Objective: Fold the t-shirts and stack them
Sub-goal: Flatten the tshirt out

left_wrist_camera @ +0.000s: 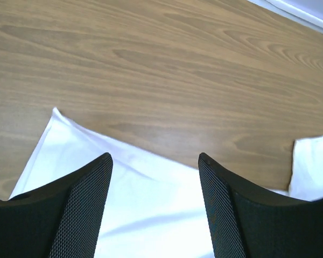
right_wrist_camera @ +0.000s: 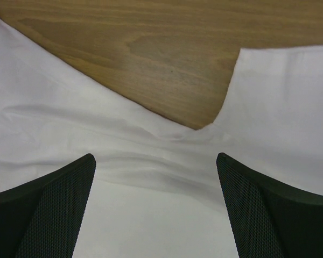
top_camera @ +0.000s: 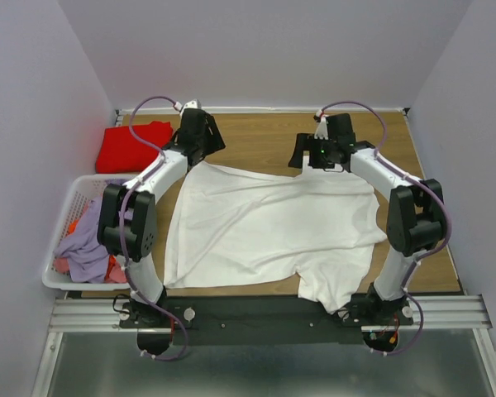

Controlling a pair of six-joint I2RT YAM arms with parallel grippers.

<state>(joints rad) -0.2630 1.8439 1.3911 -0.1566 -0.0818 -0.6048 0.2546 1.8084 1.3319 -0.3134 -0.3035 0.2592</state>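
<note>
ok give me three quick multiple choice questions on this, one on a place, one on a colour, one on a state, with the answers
1. Where does the red shirt lie?
A) far left corner of the table
B) near right edge
C) on top of the white one

2. What colour is the shirt spread between the arms?
A) blue
B) white
C) black

3. How is the right gripper?
A) shut on cloth
B) shut, empty
C) open

Answers:
1 A, it sits at the far left of the wood.
2 B, white cloth covers the middle.
3 C, its jaws stand wide apart above the cloth.
</note>
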